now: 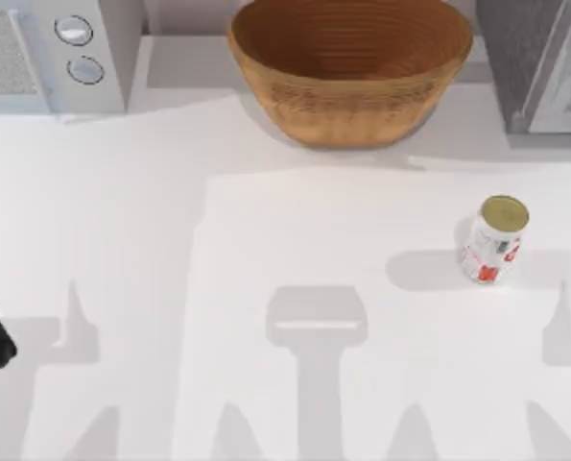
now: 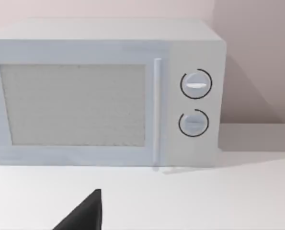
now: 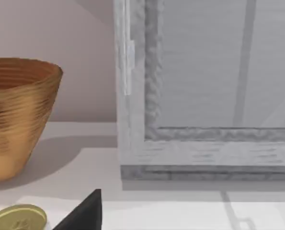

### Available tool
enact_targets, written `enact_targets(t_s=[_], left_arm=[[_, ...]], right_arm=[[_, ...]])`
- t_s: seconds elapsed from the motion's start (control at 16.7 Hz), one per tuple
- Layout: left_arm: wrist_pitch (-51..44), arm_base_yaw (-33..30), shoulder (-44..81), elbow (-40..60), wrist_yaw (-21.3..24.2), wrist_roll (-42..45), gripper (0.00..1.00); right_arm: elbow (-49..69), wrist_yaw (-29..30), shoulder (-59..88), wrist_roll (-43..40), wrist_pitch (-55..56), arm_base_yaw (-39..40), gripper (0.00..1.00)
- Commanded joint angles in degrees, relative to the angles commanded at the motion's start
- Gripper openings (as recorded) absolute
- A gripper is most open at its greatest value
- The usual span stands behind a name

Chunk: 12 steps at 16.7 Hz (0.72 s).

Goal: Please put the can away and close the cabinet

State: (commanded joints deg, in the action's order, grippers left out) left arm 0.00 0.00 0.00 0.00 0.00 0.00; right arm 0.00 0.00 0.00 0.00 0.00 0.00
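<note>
Jaws state unclear both arms; can upright, white, red marks, gold top.

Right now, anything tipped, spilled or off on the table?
Nothing stands out. The can stands upright on the white table's right side, apart from the woven bowl at the back. The microwave at back left is shut, and the cabinet sits at back right.

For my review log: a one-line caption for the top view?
Can upright right of centre; woven bowl behind, microwave back left, cabinet back right.
</note>
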Motion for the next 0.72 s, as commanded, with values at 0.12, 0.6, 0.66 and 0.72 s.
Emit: enact_targets(t_s=[0.12, 0.6, 0.66, 0.72], left_arm=[[0.0, 0.0, 0.0, 0.0, 0.0, 0.0, 1.0], [0.0, 0.0, 0.0, 0.0, 0.0, 0.0, 1.0], [0.0, 0.0, 0.0, 0.0, 0.0, 0.0, 1.0], [0.0, 0.0, 0.0, 0.0, 0.0, 0.0, 1.0]], right_arm=[[0.0, 0.0, 0.0, 0.0, 0.0, 0.0, 1.0], [2.3, 5.9, 19.4, 1.5, 14.9, 5.7, 1.0], [2.8, 7.2, 23.8, 1.8, 18.3, 7.0, 1.0], [3.4, 8.6, 28.5, 2.2, 21.9, 8.4, 1.0]])
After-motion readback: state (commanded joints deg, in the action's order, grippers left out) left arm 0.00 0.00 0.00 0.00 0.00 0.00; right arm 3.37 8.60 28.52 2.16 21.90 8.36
